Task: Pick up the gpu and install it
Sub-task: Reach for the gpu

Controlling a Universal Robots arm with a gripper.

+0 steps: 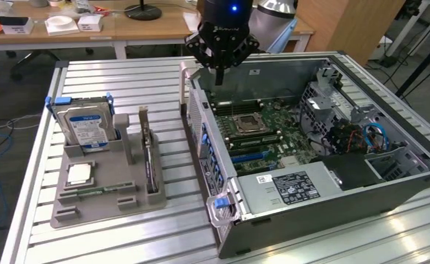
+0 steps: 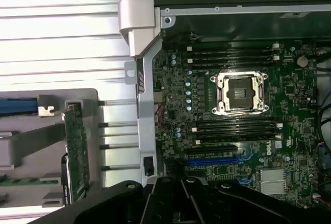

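**benchrat:** From the exterior view, the gripper [image 1: 220, 80] hangs straight down off the arm, over the far corner of the open PC case [image 1: 391, 181], just inside its wall. The fingers are pinched together into one narrow tip with nothing between them.

**slotjockey:** And the gpu?

**benchrat:** The gpu [image 1: 151, 165] is parked on edge in the grey holder tray [image 1: 97, 208], on the slatted table [image 1: 126, 77] at the exterior view's left of the case. It's well apart from the gripper. The same tray has a hard drive [image 1: 87, 127] standing upright, plus a processor chip [image 1: 80, 175] lying flat.

**slotjockey:** Does the wrist view add anything?

**benchrat:** Yep, it looks straight down. There the gpu [image 2: 76, 151] is a thin green strip seen edge-on, sitting in its slot of the tray. You also get the motherboard [image 2: 176, 100] flat on, with the processor socket [image 2: 240, 93] between black memory slots and a blue expansion slot [image 2: 217, 160] near the gripper's black body. The exterior view gives the power supply [image 1: 288, 187] at the case's near end, and the blue cables [image 1: 376, 137].
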